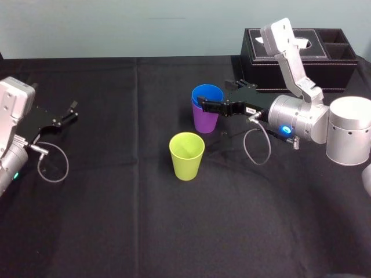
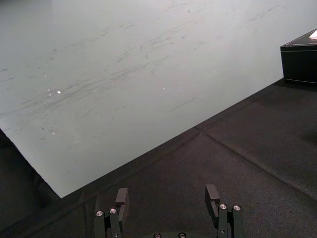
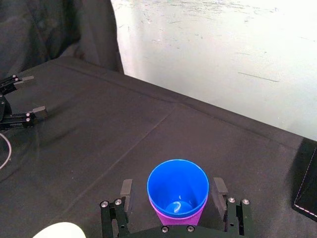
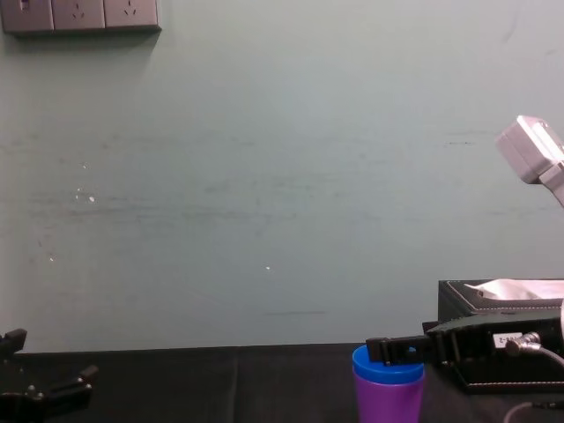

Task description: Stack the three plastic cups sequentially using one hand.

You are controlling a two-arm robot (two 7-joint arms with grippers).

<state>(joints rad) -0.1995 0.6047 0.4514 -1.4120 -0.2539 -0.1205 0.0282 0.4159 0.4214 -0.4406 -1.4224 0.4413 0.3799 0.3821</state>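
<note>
A bright blue cup (image 1: 207, 94) sits nested inside the purple cup (image 1: 206, 120), upright near the table's middle. My right gripper (image 1: 211, 97), the hand with the white label, straddles the blue cup's rim. It is open: in the right wrist view its fingers (image 3: 127, 191) stand either side of the blue cup (image 3: 177, 186) with a small gap on each side. The yellow-green cup (image 1: 186, 155) stands alone, upright, just in front and slightly left of the pair. Over at the table's left my left gripper (image 1: 66, 113) is parked, open and empty.
A black leather tissue box (image 1: 301, 58) stands at the back right, close behind the right arm. The black cloth (image 1: 116, 220) covers the table, and a pale wall rises behind it.
</note>
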